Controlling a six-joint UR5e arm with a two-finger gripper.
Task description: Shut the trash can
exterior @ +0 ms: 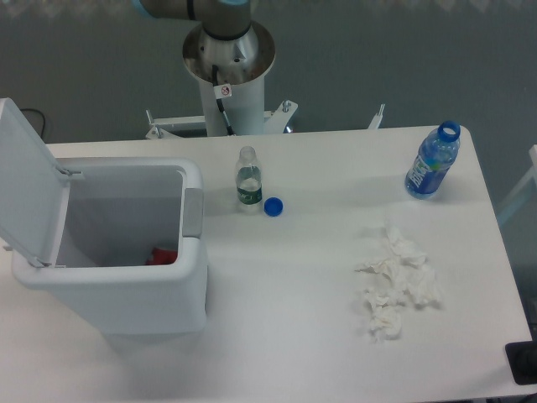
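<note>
Camera view: trash can [117, 277] stands open, lid [29, 185] raised at its left, grey tab [193, 212] facing right. Arm base [228, 63] stands behind; end effector out of frame, state unknowable.

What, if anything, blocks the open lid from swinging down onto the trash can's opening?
Nothing visible does. The lid stands upright at the left edge of the trash can; the red item lies low inside, below the rim. The gripper is out of view.
</note>
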